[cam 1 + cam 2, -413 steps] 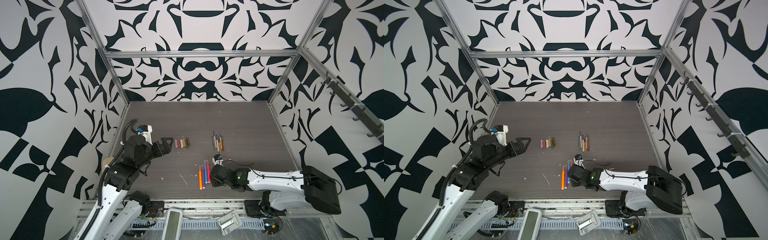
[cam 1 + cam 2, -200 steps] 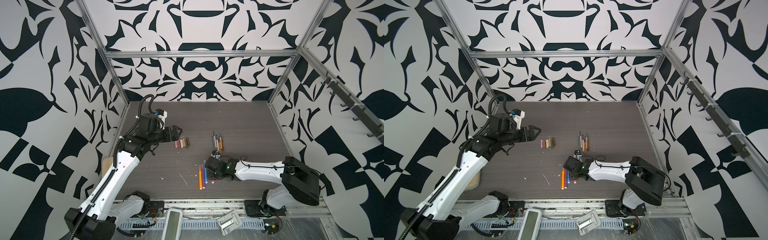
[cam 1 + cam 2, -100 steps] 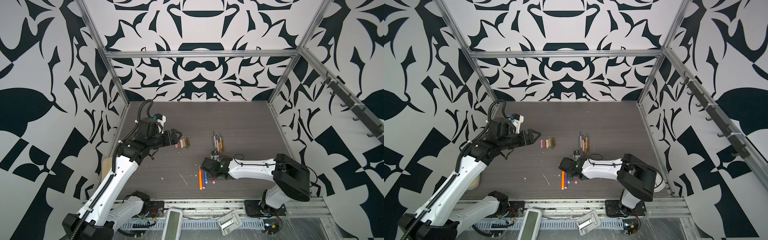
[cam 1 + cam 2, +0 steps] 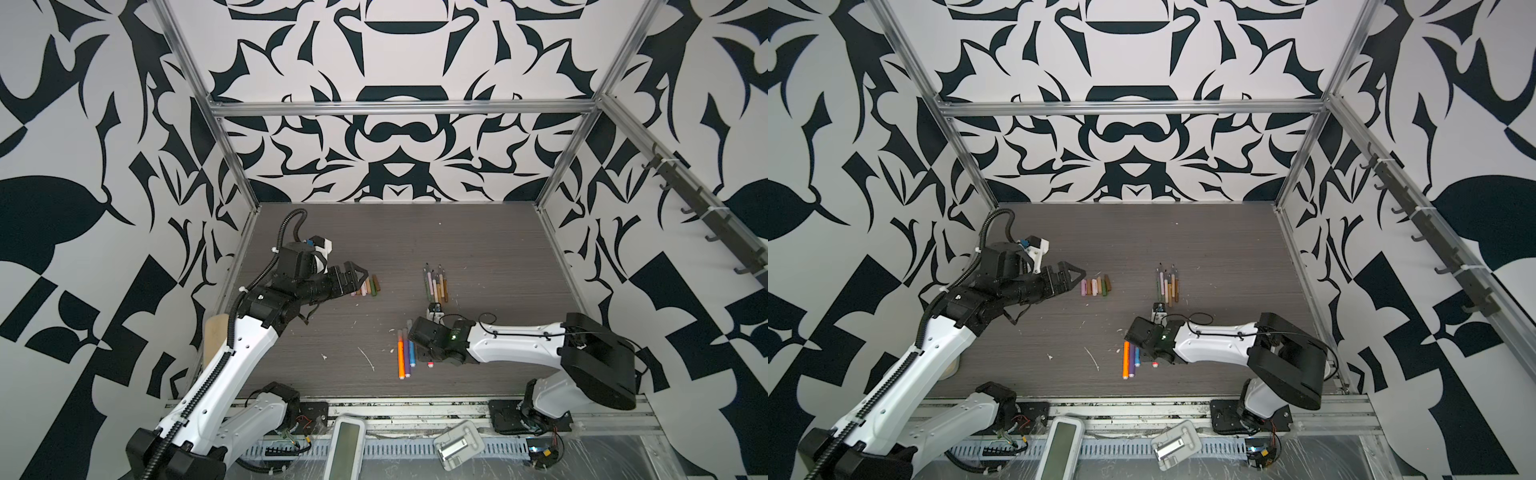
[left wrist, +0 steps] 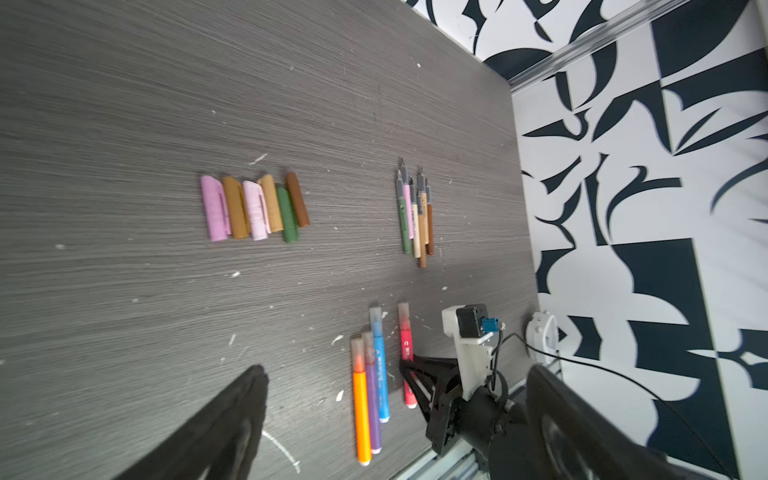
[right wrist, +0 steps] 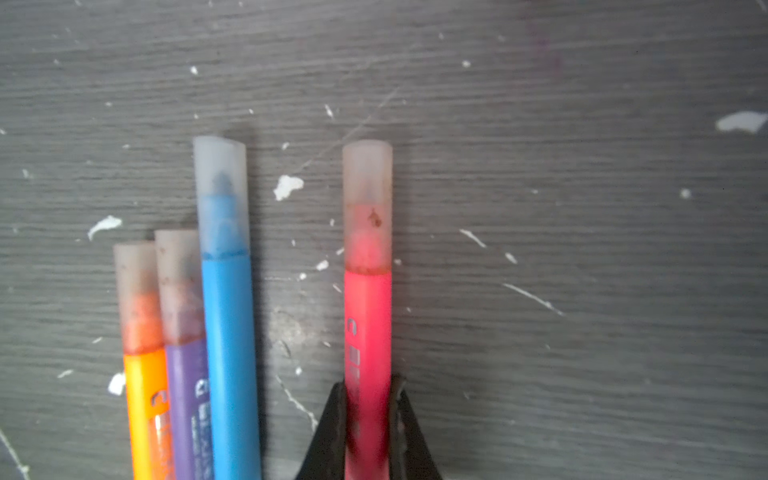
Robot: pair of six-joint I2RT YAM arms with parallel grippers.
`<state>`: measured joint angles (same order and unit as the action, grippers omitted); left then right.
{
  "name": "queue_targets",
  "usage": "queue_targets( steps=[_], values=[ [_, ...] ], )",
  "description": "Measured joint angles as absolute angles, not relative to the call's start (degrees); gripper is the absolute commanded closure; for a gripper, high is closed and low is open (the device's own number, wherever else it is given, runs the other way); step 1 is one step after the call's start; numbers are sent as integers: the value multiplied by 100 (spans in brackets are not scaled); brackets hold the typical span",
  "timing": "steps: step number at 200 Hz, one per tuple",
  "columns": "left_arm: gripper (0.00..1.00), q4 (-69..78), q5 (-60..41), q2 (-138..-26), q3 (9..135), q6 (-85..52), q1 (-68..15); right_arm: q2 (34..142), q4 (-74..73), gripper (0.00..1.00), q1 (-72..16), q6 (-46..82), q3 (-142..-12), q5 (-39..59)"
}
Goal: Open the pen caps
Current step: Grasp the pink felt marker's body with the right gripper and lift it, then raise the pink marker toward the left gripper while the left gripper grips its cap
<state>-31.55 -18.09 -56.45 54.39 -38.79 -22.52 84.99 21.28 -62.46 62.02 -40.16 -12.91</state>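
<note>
Roughly six down and four to go, by my count. Six loose caps [image 5: 253, 208] (pink, brown, pink, tan, green, brown) lie in a tidy row on the surface [image 4: 374, 232]. A bunch of what looks like six bare pens [image 5: 417, 212], tips showing, sits well apart from them. What's left is the front group: the orange pen [image 6: 143, 399], purple pen [image 6: 185, 386] and blue pen [image 6: 227, 324] lie side by side, touching. The red pen [image 6: 368, 316] is near them with a gap. All four have their cloudy see-through caps on. The right claw [image 6: 368, 384] is clamped on the red pen's barrel, down low by the surface and short of the red cap [image 6: 367, 199], so I'd say that's the one being worked on now. The left claw [image 4: 358, 276] hangs with its fingers wide apart and nothing in them. It's just beside the row of loose caps and well away from the red pen. My guess is it has to come across and pinch the red cap while the right one holds the barrel, then pull straight along the pen. I can't tell if the red pen is lifted at all or just pinned on the surface.
</note>
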Motion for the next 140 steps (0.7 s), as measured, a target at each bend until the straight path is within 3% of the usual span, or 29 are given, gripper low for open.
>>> queue_targets(
  steps=[29,79,140],
  values=[
    [10,-2515,-2261,-5684,4993,-4348,-2255,7430,1876,100,-6246,6173,-3232,-1288],
    [11,-1468,-2650,-6005,4318,-5159,-2488,5312,1892,100,-6219,5734,-2823,-1203],
    [14,-770,-2508,-6488,4250,-5426,-3225,5092,2012,100,-6184,5015,-3155,-320]
  ],
)
